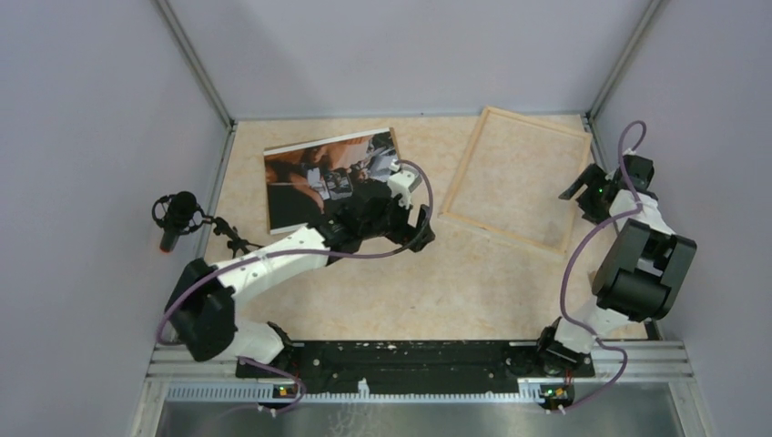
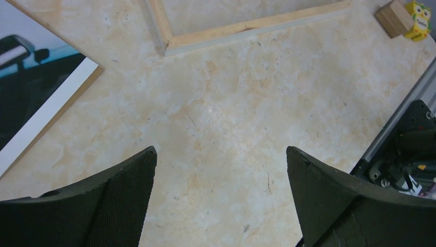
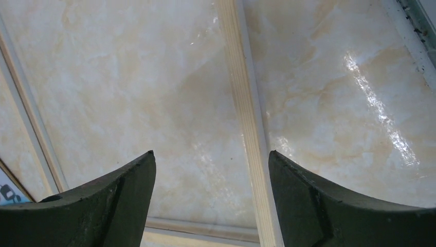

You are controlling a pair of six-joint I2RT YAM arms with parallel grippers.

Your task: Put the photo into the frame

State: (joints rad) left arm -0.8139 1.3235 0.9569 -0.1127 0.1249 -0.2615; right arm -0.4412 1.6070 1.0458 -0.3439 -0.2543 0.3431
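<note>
The photo lies face up at the back left of the table, on a brown backing board whose edge shows in the left wrist view. The photo's white-bordered corner is at the left of that view. The frame, of pale wooden strips, lies flat at the back right; its near corner shows in the left wrist view. My left gripper is open and empty over bare table between photo and frame. My right gripper is open and empty over the frame's right strip, which runs just inside the right finger.
A small wooden block with an owl sticker stands on the table towards the right. A black microphone on a stand sits at the left wall. Grey walls close in the table on three sides.
</note>
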